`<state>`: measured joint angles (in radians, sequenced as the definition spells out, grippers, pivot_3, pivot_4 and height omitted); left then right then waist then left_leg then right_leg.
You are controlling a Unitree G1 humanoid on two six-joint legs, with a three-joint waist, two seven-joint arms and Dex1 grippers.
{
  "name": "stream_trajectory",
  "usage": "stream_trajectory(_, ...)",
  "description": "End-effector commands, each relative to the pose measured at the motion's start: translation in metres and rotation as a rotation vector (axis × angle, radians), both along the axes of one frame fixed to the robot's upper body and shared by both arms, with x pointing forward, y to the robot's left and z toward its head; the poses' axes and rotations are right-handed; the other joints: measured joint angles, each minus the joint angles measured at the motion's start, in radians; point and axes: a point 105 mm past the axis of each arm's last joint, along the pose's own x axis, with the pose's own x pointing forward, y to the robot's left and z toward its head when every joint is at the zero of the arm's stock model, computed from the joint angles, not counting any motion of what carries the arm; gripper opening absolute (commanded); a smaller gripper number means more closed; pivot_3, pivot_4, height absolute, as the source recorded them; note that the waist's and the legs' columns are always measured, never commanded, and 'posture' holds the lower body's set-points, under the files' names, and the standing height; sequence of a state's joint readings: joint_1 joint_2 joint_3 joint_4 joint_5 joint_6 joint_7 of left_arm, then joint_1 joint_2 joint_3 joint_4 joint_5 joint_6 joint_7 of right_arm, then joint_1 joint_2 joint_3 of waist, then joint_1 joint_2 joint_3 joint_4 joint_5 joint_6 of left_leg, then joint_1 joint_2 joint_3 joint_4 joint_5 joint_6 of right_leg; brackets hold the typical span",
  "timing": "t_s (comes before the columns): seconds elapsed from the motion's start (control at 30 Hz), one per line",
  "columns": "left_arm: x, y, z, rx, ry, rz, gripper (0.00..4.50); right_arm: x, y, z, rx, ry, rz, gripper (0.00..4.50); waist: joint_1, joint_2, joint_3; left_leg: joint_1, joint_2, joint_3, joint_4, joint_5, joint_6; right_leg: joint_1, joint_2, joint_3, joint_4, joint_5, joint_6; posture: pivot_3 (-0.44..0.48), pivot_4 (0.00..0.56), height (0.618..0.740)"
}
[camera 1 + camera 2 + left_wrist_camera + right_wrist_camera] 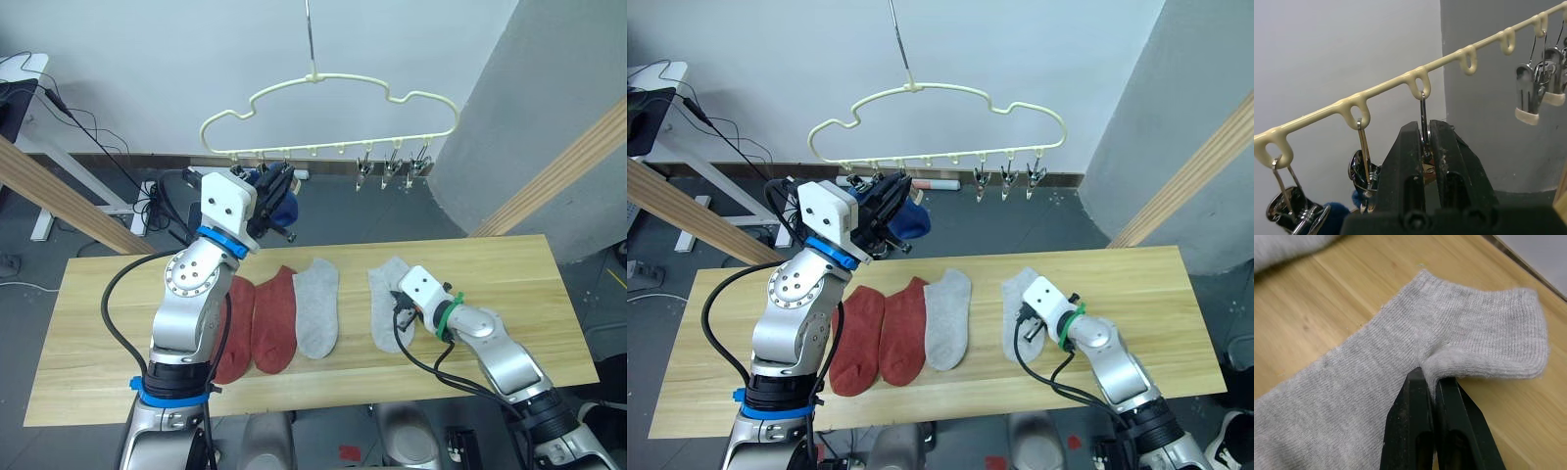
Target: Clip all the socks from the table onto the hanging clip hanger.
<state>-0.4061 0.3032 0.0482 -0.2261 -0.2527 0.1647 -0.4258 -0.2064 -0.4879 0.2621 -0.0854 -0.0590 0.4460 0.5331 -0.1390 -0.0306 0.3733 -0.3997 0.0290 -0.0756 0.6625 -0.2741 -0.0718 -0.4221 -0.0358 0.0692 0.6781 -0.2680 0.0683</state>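
Even bright indoor light, soft shadows, sharp focus.

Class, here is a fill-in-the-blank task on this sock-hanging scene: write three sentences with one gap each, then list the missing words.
1. The right tool is shut on a sock whose colour is ____.
2. The left tool is shut on a metal ____ hanging from the clip hanger.
3. The number of rust-red socks lying on the table is ____.

Missing words: grey; clip; two
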Motion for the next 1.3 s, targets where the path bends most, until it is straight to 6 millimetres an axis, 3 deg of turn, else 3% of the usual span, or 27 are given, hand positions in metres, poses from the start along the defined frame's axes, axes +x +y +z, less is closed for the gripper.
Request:
stream_trajectory(0.03,-0.003,-0.001,-0.002,0.0,-0.002,-0.005,0.0,-0.002,-0.012,0.008,-0.008,-0.014,-0.015,0.98,0.0,0.0,0.0,0.0,0.0,0.0,0.0,0.0,0.0,0.0,0.0,0.0,0.0,0.0,0.0,-0.219,0.392,0.733)
stream_trajectory(0.23,-0.004,-0.004,-0.003,-0.005,0.002,-0.011,0.0,-0.007,-0.023,0.018,-0.03,-0.053,-0.066,3.14,0.001,0.0,0.0,0.0,0.0,0.0,0.0,0.0,0.0,0.0,0.0,0.0,0.0,0.0,0.0,-0.222,0.393,0.733)
stream_trajectory(0.37,-0.004,-0.004,-0.003,-0.009,0.003,-0.013,0.0,-0.006,-0.023,0.041,0.032,-0.161,-0.151,4.44,0.0,0.0,0.0,0.0,0.0,0.0,0.0,0.0,0.0,0.0,0.0,0.0,-0.001,0.0,0.0,-0.22,0.394,0.733)
stream_trajectory(0.4,-0.004,-0.005,-0.003,-0.009,0.003,-0.014,0.0,-0.006,-0.018,0.045,0.062,-0.177,-0.157,4.48,0.0,0.0,0.0,0.0,0.0,0.001,0.0,0.0,0.0,0.0,0.0,0.001,-0.001,0.0,0.0,-0.22,0.394,0.733)
stream_trajectory(0.57,-0.005,-0.006,-0.004,-0.012,0.009,-0.026,0.0,-0.004,0.003,0.04,0.135,-0.174,-0.178,4.48,0.0,0.0,0.0,0.0,0.001,0.0,-0.001,0.0,0.0,0.0,0.001,0.001,0.0,0.0,0.0,-0.224,0.394,0.733)
stream_trajectory(0.83,-0.009,-0.007,-0.001,-0.024,0.023,-0.071,0.0,0.005,-0.002,-0.001,0.093,-0.047,-0.31,4.48,0.001,0.0,0.0,0.0,0.0,0.0,-0.001,0.0,0.0,0.0,0.0,0.0,-0.002,0.0,0.0,-0.206,0.387,0.733)
stream_trajectory(1.03,-0.01,-0.007,-0.003,-0.018,0.037,-0.086,0.0,0.004,-0.002,-0.021,0.1,0.038,-0.34,4.48,0.0,0.0,0.0,0.0,0.0,0.0,-0.001,0.0,0.0,0.0,0.001,0.0,-0.001,0.0,0.0,-0.195,0.383,0.733)
stream_trajectory(1.3,-0.013,-0.008,0.0,-0.024,0.053,-0.118,0.0,0.001,-0.003,-0.028,0.102,0.072,-0.321,1.85,0.001,0.0,0.0,0.001,0.0,0.0,0.0,0.0,0.0,0.001,0.001,0.0,-0.001,0.0,0.001,-0.191,0.383,0.733)
